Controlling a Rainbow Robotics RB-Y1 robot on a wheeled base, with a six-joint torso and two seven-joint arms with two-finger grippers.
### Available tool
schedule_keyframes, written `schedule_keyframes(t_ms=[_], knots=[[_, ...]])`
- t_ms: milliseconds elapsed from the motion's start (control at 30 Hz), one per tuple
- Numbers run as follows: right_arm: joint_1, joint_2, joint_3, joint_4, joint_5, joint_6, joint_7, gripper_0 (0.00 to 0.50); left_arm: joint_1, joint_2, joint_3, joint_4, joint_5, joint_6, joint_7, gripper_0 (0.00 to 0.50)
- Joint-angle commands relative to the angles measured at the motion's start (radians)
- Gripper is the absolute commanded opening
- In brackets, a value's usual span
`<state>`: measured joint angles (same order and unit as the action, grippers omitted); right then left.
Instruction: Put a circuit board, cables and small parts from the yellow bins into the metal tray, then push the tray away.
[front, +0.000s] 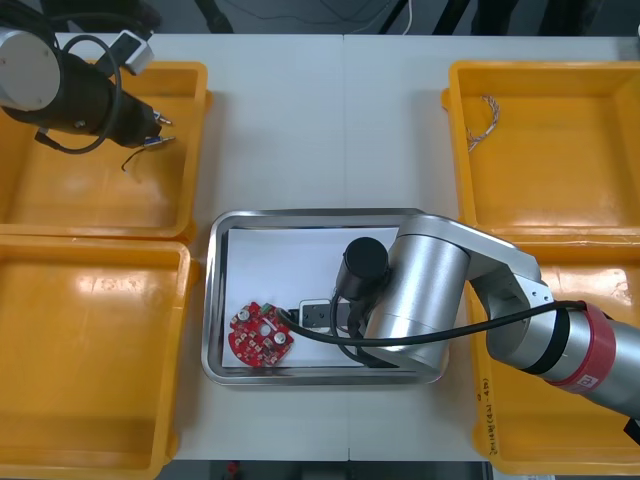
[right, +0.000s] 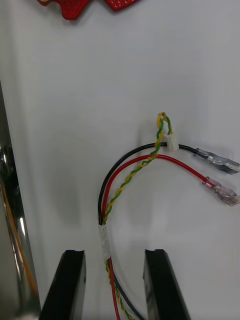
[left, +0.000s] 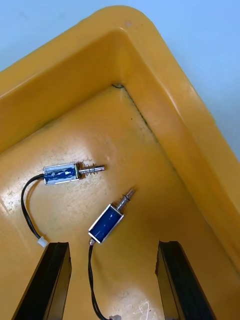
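Observation:
My right arm (front: 420, 290) reaches down into the metal tray (front: 214, 300), which is white inside. In the right wrist view my right gripper (right: 115, 285) stands open, and a red, black and yellow-green cable (right: 131, 170) lies on the tray floor and runs between its fingers (right: 70, 285). A round red circuit board (front: 262, 333) lies in the tray's near left corner. My left gripper (left: 116, 282) hangs open over the far left yellow bin (front: 190, 150), just above two small metal parts (left: 106, 222) with black leads.
The near left yellow bin (front: 90, 350) and near right bin (front: 560, 450) flank the tray. A thin twisted cable (front: 485, 118) lies in the far right bin (front: 545, 75). The tray's shiny wall (right: 10, 225) stands close beside my right fingers.

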<state>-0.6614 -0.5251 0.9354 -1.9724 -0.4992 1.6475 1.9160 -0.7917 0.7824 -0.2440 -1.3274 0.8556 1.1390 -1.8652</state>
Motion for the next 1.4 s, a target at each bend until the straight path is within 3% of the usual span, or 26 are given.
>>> schedule_keyframes(t_ms=[33,167,433,667,933,1133,1200,1400], knots=[[0.009,0.027,0.013,-0.017,0.011,0.006,-0.038,0.5,-0.047,0.041,-0.004,0.048,0.033,-0.059,-0.173,0.5],[0.008,0.025,0.008,-0.034,0.011,0.015,-0.052,0.5,-0.047,0.04,-0.006,0.117,0.092,-0.119,-0.25,0.5],[-0.01,0.034,-0.079,-0.094,-0.009,0.123,-0.069,0.5,-0.047,0.031,-0.06,0.189,0.122,-0.246,-0.33,0.5],[-0.066,0.042,-0.233,-0.125,-0.137,0.253,-0.094,0.5,-0.047,0.031,-0.109,0.212,0.148,-0.321,-0.33,0.5],[-0.112,0.037,-0.397,-0.149,-0.234,0.272,-0.13,0.5,-0.047,0.031,-0.118,0.229,0.18,-0.323,-0.335,0.5],[-0.165,-0.001,-0.486,-0.154,-0.329,0.272,-0.267,0.5,-0.047,0.029,-0.12,0.257,0.211,-0.323,-0.339,0.5],[-0.185,-0.026,-0.518,-0.155,-0.363,0.272,-0.318,0.5,-0.047,0.031,-0.12,0.274,0.264,-0.323,-0.341,0.5],[-0.204,-0.096,-0.598,-0.178,-0.394,0.272,-0.468,0.5,-0.047,0.026,-0.121,0.292,0.31,-0.326,-0.351,0.5]])
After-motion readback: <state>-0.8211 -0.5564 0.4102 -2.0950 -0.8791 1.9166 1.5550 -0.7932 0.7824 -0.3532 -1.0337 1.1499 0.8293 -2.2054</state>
